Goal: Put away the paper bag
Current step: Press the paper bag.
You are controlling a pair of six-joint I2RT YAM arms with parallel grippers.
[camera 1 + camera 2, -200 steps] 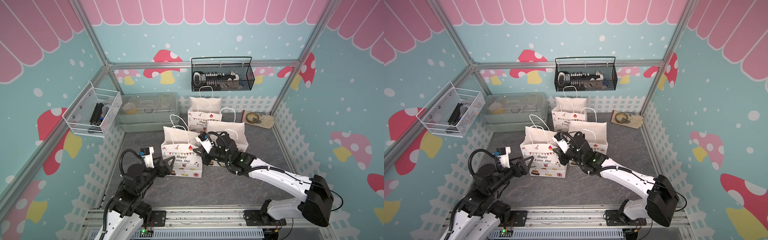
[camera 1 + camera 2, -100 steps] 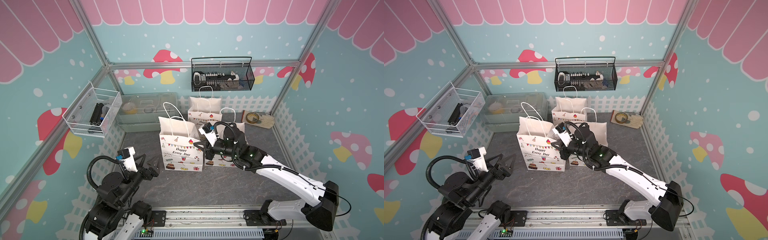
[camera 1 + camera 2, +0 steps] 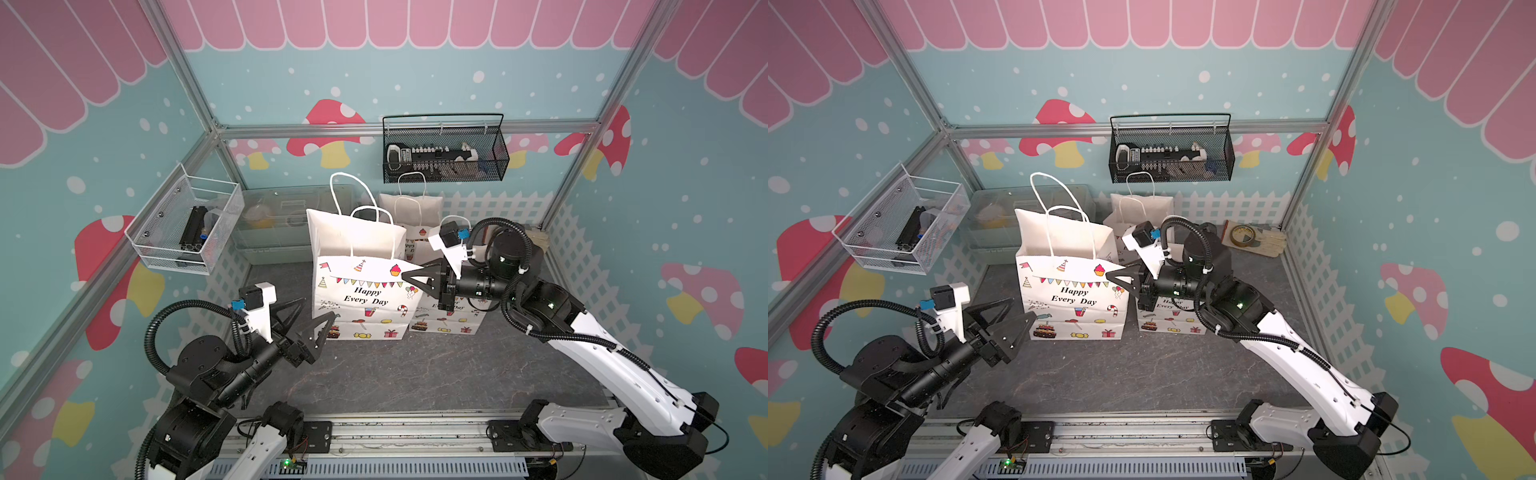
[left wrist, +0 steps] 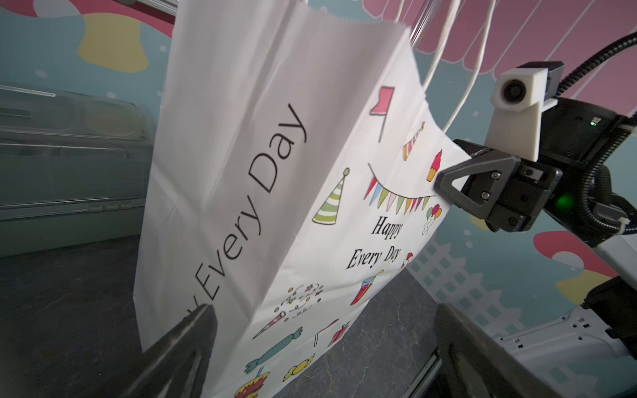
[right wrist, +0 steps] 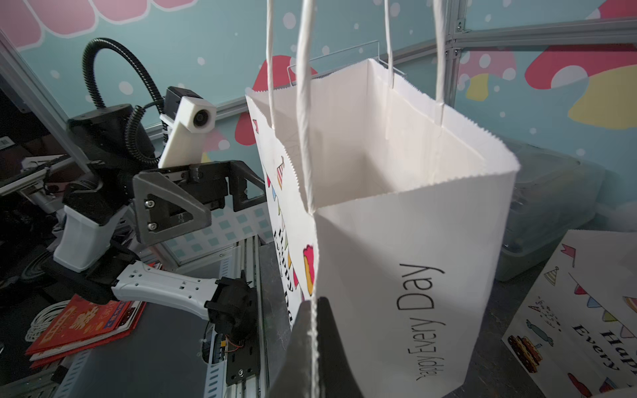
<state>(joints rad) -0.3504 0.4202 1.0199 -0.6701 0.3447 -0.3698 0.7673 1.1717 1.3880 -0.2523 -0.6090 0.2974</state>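
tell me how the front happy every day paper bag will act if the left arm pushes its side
Likely light and quick to tip: the paper bag looks empty inside and stands tall. Its thin, creased walls would probably buckle under a push. The right end effector pinching its top corner may steady it.

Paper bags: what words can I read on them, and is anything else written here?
"Happy Every Day": face of the front paper bag.
"Happy Every Day": its side panel.
"Every" and a cut-off "Happ": second bag.
Red booklets: print too blurred to read.
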